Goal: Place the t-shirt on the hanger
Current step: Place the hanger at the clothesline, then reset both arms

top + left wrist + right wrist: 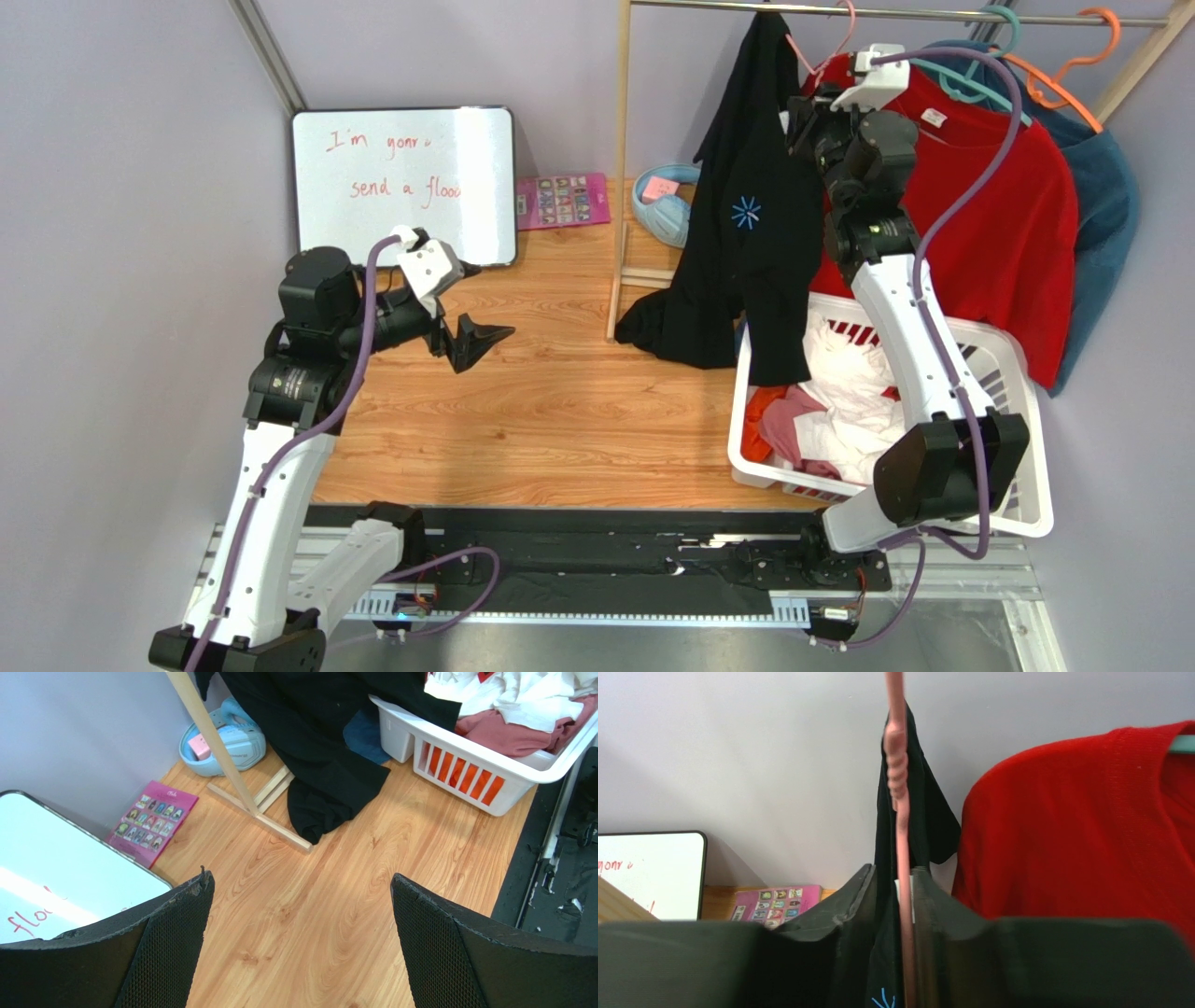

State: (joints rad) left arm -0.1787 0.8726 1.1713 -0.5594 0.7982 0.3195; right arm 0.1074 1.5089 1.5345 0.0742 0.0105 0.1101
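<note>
The black t-shirt (758, 238) with a blue chest mark hangs from the rail on the pink hanger (802, 53), its lower end draped down to the wooden floor (316, 742). My right gripper (807, 119) is raised at the shirt's collar. In the right wrist view its jaws (892, 875) stand slightly apart, with the pink hanger wire (898, 777) and black fabric (920, 812) between them. My left gripper (477, 340) hovers over bare floor to the left, wide open and holding nothing (298, 882).
A red t-shirt (1010, 210) and a teal shirt (1108, 210) hang to the right on the same rail. A white laundry basket (1031, 420) of clothes sits below. A whiteboard (400, 175), pink card (561, 200), blue headphones (666, 196) and the rack's wooden post (620, 168) stand behind.
</note>
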